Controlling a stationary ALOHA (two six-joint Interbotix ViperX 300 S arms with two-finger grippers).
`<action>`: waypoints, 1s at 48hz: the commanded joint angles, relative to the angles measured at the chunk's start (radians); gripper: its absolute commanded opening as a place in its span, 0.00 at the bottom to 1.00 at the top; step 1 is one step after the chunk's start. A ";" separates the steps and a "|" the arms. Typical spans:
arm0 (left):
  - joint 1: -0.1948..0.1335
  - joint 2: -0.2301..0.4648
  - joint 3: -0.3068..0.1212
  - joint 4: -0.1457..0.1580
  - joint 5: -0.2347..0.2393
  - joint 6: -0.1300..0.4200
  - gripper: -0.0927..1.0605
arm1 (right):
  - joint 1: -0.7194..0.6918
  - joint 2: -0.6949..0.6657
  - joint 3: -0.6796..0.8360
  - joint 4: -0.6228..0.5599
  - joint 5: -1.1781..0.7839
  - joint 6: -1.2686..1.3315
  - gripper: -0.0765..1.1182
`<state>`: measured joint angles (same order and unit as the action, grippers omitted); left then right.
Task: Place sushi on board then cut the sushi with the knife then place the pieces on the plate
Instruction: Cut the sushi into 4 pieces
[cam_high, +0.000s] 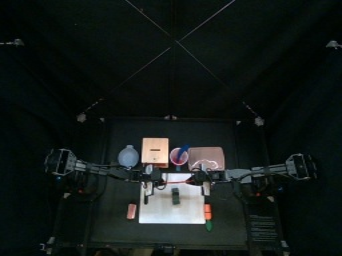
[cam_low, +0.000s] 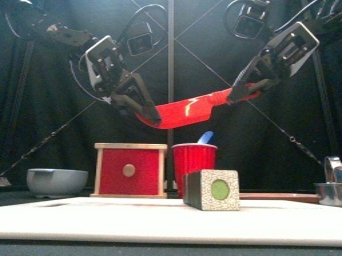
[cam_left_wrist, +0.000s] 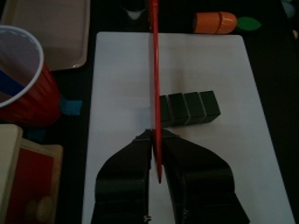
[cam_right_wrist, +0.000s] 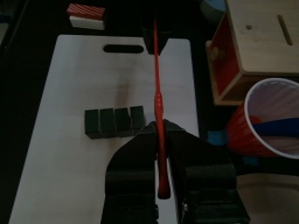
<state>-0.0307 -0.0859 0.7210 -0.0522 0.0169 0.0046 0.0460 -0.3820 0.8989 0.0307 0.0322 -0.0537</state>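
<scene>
Front view: the red knife (cam_low: 181, 105) hangs in the air above the white board (cam_low: 160, 222), spanning the left gripper (cam_low: 144, 110) and the right gripper (cam_low: 241, 95). Both wrist views show their own jaws drawn narrow with the thin red strip running between them, so both appear clamped on it, though I cannot tell which holds the handle end. The sushi roll (cam_low: 211, 189) lies on the board, near its middle and in front of the knife, untouched by either arm. Risk 1: if one gripper lets go before the other has a firm hold, the knife drops onto the board and may knock the roll. Risk 2: with both clamped, any opposed pull or twist could bend the strip or leave the blade at an angle poor for cutting. Risk 3: nothing steadies the roll, so a downward press off a seam would likely push it across the board or tip it rather than part it. The pink tray (cam_high: 205, 157) sits just behind the board's back edge. Roll appearance: dark green blocks in a row, seams visible from the left wrist (cam_left_wrist: 190, 107), four blocks in all. Its end face is pale and speckled with a round green centre.
</scene>
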 joint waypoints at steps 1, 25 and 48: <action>-0.017 0.006 -0.025 0.003 -0.005 -0.003 0.41 | 0.031 0.012 -0.020 0.028 0.006 -0.003 0.35; -0.084 0.149 -0.100 -0.058 -0.003 -0.005 0.41 | 0.037 0.114 -0.018 0.087 0.117 -0.005 0.35; -0.092 0.172 -0.124 -0.092 -0.003 -0.006 0.41 | 0.034 0.129 -0.014 0.089 0.129 -0.003 0.35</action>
<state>-0.1197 0.0951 0.6289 -0.1335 0.0184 -0.0031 0.0828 -0.2439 0.8989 0.1181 0.1641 -0.0552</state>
